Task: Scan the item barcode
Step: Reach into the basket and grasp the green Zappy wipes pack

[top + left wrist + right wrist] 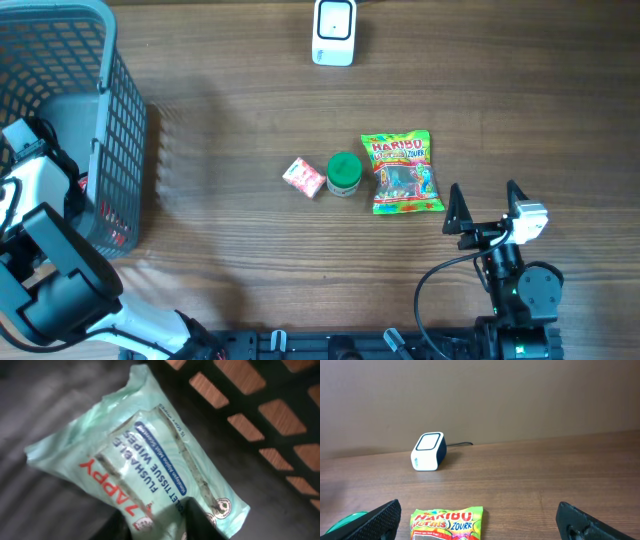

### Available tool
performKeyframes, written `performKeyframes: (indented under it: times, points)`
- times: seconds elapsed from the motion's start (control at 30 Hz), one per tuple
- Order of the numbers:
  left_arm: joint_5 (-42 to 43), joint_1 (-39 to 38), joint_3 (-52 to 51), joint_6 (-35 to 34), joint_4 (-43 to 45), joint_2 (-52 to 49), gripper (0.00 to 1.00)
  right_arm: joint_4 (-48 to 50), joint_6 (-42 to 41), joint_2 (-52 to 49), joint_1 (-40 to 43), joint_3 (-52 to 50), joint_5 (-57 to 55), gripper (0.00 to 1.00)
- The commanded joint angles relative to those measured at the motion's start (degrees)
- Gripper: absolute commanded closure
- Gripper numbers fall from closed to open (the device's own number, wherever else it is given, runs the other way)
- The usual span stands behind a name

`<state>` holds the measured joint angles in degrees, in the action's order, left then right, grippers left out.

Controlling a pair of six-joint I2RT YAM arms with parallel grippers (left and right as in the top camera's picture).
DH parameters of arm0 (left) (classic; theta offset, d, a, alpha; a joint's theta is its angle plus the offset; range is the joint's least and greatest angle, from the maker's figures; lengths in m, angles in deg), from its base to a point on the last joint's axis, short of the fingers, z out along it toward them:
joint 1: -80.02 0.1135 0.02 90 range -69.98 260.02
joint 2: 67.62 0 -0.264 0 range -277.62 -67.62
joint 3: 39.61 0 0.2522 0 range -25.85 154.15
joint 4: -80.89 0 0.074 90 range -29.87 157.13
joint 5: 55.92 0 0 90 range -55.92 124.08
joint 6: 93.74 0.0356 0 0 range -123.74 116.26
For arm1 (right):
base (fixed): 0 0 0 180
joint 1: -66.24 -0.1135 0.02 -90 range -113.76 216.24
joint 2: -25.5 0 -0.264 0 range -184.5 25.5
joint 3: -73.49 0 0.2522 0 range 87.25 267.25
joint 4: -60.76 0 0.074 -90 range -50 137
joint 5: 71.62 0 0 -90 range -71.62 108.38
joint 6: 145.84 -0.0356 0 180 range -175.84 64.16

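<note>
Left wrist view: pale green plastic packet of flushable tissue wipes [145, 460] lying right ahead of left jaws inside grey mesh plastic basket [118, 140], impossible to tell whether pinched yet, right jaws spread wide and idle, so best to leave packet in basket.

Glossy film wipes pack [150, 460], wood-grain table [250, 100], perhaps laminate

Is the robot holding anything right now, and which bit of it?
Right gripper: open, nothing held. Left gripper: right up against the near end of the wipes pack, but whether its jaws grip it cannot be told.
</note>
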<state>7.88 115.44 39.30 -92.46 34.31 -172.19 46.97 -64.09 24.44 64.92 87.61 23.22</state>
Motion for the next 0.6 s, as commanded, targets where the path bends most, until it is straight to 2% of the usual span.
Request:
performKeyframes:
  times: [0.0,0.1,0.23,0.3,0.5,0.53,0.57]
  points:
    - [-2.99,0.48,-1.55,0.02,-4.15,-1.2,0.96,0.15,0.72,0.13,-0.22,-0.07,-0.57,0.0]
    - [-4.2,0.48,-1.16,5.16,-4.7,2.45,0.96,0.15,0.72,0.13,-0.22,-0.07,-0.57,0.0]
    - [-3.85,0.48,2.49,17.42,-4.76,12.5,0.96,0.13,0.72,0.13,-0.22,-0.07,-0.57,0.0]
    - [-3.67,0.48,4.22,21.44,-4.79,17.51,0.96,0.15,0.72,0.13,-0.22,-0.07,-0.57,0.0]
    - [-2.14,0.48,7.63,24.26,-5.42,35.39,0.96,0.15,0.72,0.13,-0.22,-0.07,-0.57,0.0]
    - [-2.16,0.48,7.63,24.26,-5.64,36.98,0.94,0.13,0.72,0.13,-0.22,-0.07,-0.57,0.0]
    - [-2.16,0.48,7.63,24.24,-5.97,37.35,0.79,0.15,0.72,0.13,-0.22,-0.07,-0.57,0.0]
